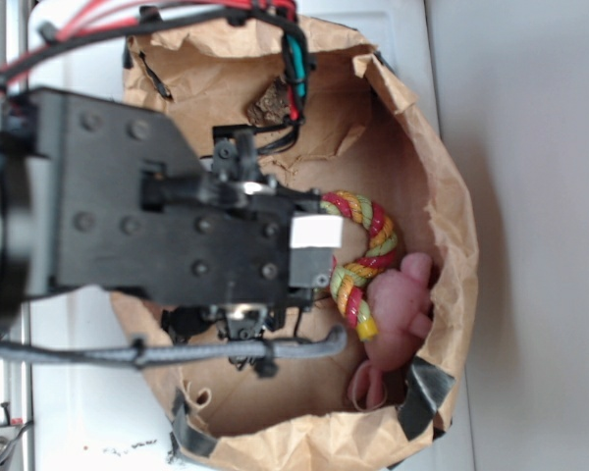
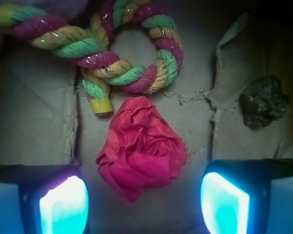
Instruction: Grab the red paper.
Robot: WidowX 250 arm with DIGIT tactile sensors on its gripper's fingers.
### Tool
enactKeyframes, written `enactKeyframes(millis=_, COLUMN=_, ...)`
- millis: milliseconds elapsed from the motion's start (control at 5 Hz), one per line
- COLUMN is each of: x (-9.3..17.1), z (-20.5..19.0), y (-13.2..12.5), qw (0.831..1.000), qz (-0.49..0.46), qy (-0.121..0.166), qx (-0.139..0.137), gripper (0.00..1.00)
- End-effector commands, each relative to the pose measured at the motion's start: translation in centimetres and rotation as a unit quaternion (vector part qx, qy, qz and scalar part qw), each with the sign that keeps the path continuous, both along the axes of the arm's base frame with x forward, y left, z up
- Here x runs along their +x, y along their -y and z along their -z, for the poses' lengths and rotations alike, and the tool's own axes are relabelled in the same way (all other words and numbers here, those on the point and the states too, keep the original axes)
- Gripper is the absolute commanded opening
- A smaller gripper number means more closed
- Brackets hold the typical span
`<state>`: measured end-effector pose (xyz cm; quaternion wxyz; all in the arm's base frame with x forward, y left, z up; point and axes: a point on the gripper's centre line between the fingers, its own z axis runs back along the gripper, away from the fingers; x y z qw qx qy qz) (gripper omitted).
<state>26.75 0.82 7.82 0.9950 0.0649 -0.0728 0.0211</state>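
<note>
The red paper (image 2: 140, 151), a crumpled bright red ball, lies on the brown paper floor of the bag in the wrist view. It sits just ahead of my gripper (image 2: 144, 204), whose two glowing cyan pads (image 2: 63, 207) stand wide apart on either side of it, open and touching nothing. The ball's lower tip reaches down to between the pads. In the exterior view the black arm and gripper body (image 1: 226, 240) hang over the bag and hide the red paper.
A red-yellow-green rope ring (image 2: 132, 48) lies just beyond the paper. A dark lump (image 2: 263, 101) sits to the right. A pink plush (image 1: 398, 304) rests by the rope. The brown paper bag's walls (image 1: 442, 196) ring everything.
</note>
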Motion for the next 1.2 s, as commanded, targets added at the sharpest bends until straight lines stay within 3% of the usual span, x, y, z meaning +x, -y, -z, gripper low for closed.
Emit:
enactKeyframes(millis=0, x=1.8, z=-0.1, y=0.5, qw=1.0, qz=0.01, qy=0.022, qx=0.016, gripper=1.0)
enactKeyframes(millis=600, x=0.5, z=1.2, y=2.1, qw=0.997, qz=0.058, qy=0.036, qx=0.04, gripper=1.0)
enactKeyframes(millis=800, x=3.7, z=1.9, y=-1.0, qw=0.997, qz=0.046, qy=0.042, qx=0.05, gripper=1.0)
enactKeyframes(millis=1000, x=4.9, z=2.4, y=-1.7, qw=0.994, qz=-0.031, qy=0.05, qx=0.096, gripper=1.0)
